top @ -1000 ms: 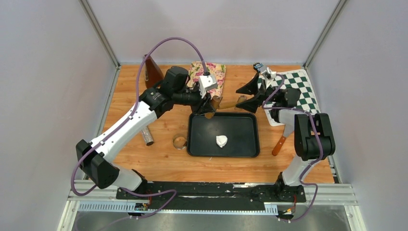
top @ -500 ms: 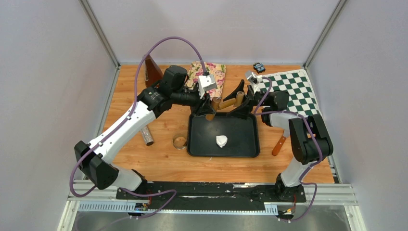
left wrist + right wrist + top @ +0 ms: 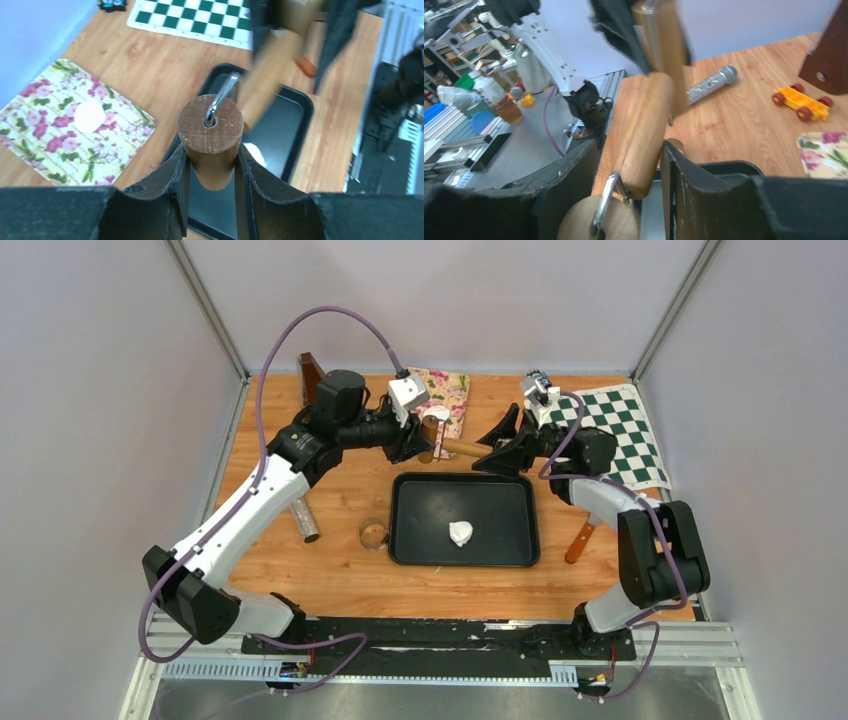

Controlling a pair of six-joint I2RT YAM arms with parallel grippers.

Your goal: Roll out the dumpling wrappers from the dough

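A wooden rolling pin (image 3: 462, 448) hangs level above the far edge of the black tray (image 3: 500, 505). My left gripper (image 3: 428, 443) is shut on the roller at its left end (image 3: 211, 125), which is pinched between both fingers. My right gripper (image 3: 493, 449) is closing around the other end, with the handle (image 3: 641, 125) between its fingers and the roller close to the palm. A white lump of dough (image 3: 461, 533) lies in the tray. One round white dumpling wrapper (image 3: 90, 116) rests on the floral mat (image 3: 55, 130).
A clear ring cutter (image 3: 373, 535) and a silver microphone (image 3: 305, 521) lie left of the tray. An orange-handled knife (image 3: 581, 538) lies to its right. A chequered mat (image 3: 618, 426) sits at the back right and a brown wooden block (image 3: 310, 375) at the back left. A yellow toy car (image 3: 801, 102) is nearby.
My right gripper came in from the right and closed from wide open around the pin's free end. The left arm carried the pin a little back and to the left.
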